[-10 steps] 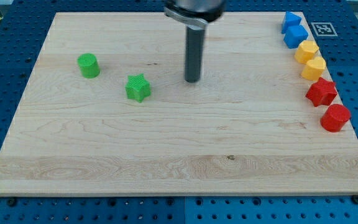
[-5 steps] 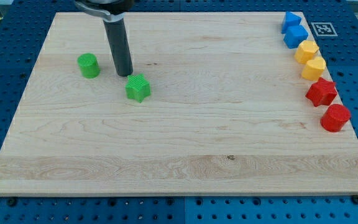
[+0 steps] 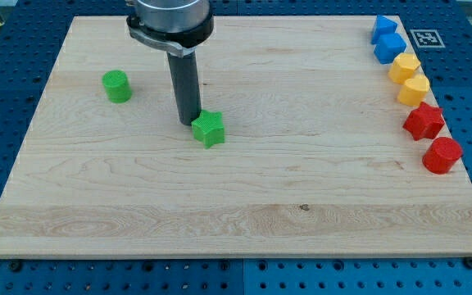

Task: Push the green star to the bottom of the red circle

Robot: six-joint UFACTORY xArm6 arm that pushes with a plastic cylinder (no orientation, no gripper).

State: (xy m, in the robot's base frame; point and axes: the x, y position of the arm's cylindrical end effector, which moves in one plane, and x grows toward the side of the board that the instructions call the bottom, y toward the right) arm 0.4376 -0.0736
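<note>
Touching, seemingly: my tip (image 3: 189, 123), green star (image 3: 208, 129)

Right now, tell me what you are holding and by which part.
Nothing is held; I have no gripper. My tip presses against the upper-left side of the green star, only pushing it.

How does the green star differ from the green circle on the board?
The green star has points; the green circle is round. The star lies nearer the board's middle, the circle toward the view's left. My tip is right beside the star, clearly apart from the circle. Both share one green.
</note>
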